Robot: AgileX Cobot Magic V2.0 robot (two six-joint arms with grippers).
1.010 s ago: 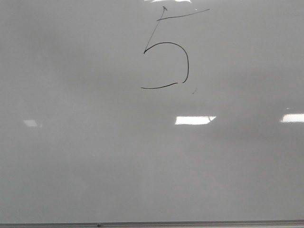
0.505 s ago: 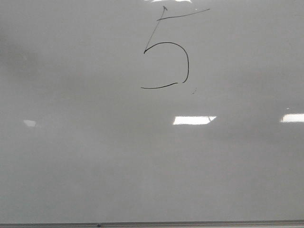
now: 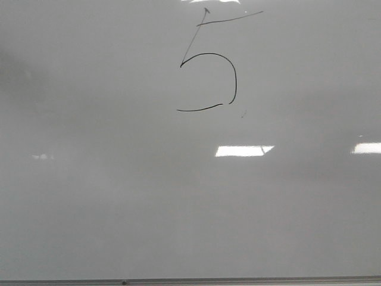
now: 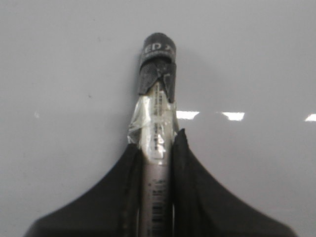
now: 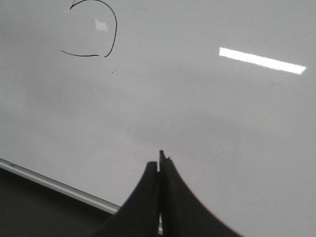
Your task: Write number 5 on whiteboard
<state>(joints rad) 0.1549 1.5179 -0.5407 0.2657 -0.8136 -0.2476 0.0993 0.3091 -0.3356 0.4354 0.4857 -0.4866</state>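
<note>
Thin black number 5 [image 3: 208, 59], top stroke seemingly detached, on glossy whiteboard [image 3: 119, 208].

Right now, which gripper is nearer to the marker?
Left. The left gripper is clamped on the marker, its fingers on either side of the barrel. The right gripper is shut on nothing over the whiteboard, with no marker in its view.
</note>
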